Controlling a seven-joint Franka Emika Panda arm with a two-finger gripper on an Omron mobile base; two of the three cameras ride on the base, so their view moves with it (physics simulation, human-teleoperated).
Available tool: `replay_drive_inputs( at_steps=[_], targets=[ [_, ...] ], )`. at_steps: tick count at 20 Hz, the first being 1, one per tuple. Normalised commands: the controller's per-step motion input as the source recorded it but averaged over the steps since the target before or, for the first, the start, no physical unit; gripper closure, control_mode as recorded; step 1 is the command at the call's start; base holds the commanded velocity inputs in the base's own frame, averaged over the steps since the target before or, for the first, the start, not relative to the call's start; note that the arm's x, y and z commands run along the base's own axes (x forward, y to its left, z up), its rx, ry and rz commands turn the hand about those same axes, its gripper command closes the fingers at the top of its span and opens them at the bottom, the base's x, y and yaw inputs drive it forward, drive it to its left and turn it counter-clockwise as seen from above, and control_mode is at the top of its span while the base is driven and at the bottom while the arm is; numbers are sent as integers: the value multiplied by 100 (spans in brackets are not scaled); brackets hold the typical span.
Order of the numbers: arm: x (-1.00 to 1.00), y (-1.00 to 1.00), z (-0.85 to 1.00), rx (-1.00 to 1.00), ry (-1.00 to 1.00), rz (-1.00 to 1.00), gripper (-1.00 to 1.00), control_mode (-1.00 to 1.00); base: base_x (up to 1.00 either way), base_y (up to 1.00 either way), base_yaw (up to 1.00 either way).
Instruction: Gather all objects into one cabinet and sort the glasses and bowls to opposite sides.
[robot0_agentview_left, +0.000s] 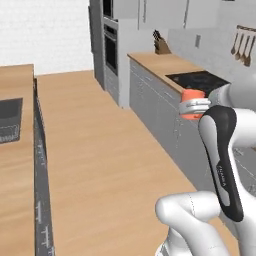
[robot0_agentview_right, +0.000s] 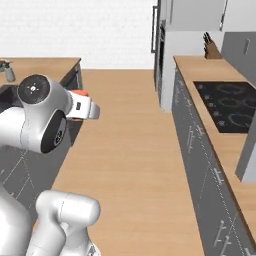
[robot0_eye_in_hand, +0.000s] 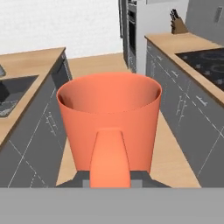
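The gripper's (robot0_agentview_left: 192, 106) fingers are clamped on an orange cup (robot0_eye_in_hand: 109, 124), carried upright in mid-air above the wooden floor (robot0_agentview_left: 110, 165) of the kitchen aisle (between the counters). I judge the task mid-way at best: this cup is in transit, not yet shelved.

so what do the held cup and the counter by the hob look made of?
Orange cup: looks like matte plastic or glazed ceramic, uniform opaque colour, no gloss; can't tell which. Counter: light wood look, warm tan, faint grain, matte. Hob: black glass-like, flat, with pale ring marks.
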Motion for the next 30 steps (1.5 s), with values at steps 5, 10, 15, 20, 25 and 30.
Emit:
replay_drive_inputs(
  at_steps=[5, 10, 15, 20, 25, 30],
  targets=[
    [0, 0, 0, 0, 0, 0, 100, 100, 100, -31, 9],
    [0, 0, 0, 0, 0, 0, 100, 100, 100, -18, 3],
    [0, 0, 0, 0, 0, 0, 100, 100, 100, 0, 0],
    [0, 0, 0, 0, 0, 0, 100, 100, 100, 1, 0],
    [0, 0, 0, 0, 0, 0, 100, 100, 100, 4, -1],
    [0, 0, 0, 0, 0, 0, 100, 100, 91, 0, -9]
  ],
)
